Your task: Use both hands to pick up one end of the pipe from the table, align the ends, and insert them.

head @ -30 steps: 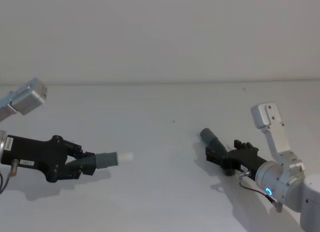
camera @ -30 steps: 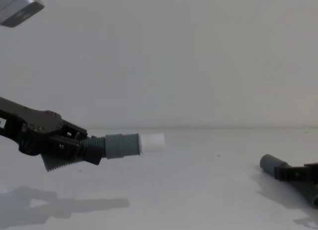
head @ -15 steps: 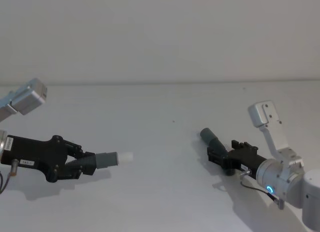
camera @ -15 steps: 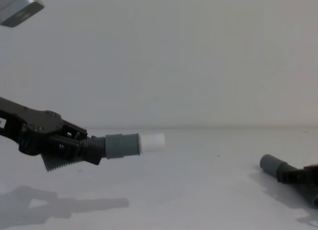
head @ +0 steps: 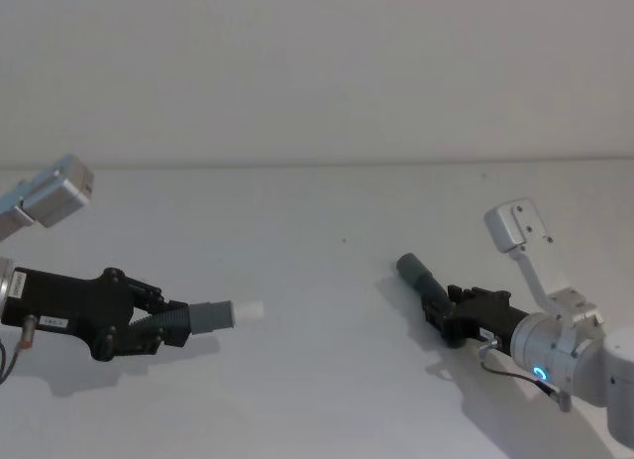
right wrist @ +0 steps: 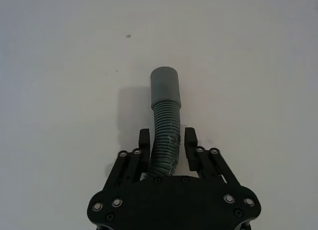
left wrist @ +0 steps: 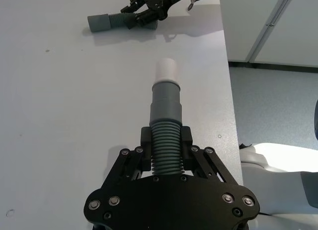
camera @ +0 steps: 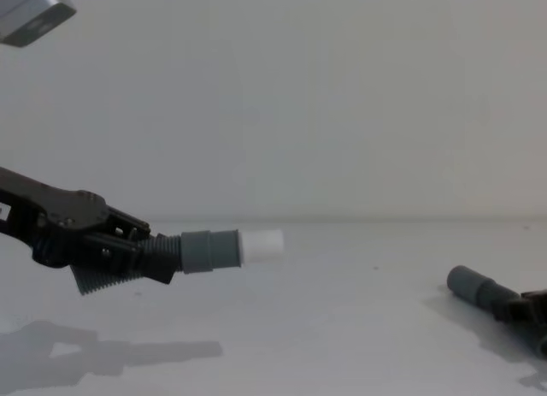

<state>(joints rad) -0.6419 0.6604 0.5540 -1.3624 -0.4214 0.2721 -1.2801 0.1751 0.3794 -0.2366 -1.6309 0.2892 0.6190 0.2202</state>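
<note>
Dark grey corrugated short hose piece (camera: 167, 252) is gripped tight in the left claw (left wrist: 166, 140) and carried clear of the surface (head: 317, 380); its shadow is seen below it in the chest view. Its grey collar (camera: 209, 249) and white tip (camera: 261, 244) are pointed toward the robot's right, roughly level.

The longer hose piece (right wrist: 164, 135) is seen low at the right, apparently on the surface. Its socket collar (right wrist: 164, 88) is angled away from the robot and toward the left side. The right claw (head: 443, 308) is set low around the corrugated part just behind the socket. Its jaws are narrow, one on either side of the hose. A thin gap is seen at one jaw in the right wrist view, so the grip is judged not yet closed. The rest of the longer piece is hidden under the claw.

Step in hand, judged: the second end is to be grasped and lifted.
- The grip should be closed close behind the socket, so little loose hose is left to flex.
- The socket should be lifted and turned until its opening faces the white tip.
- The ends are well apart. Height and sideways offset should be matched before any advance.
- The push should be made straight along the shared axis, slowly. Off-axis, the corrugated hose is likely to buckle and the tip to catch on the socket rim.
- The left piece is best held steady as the target.
</note>
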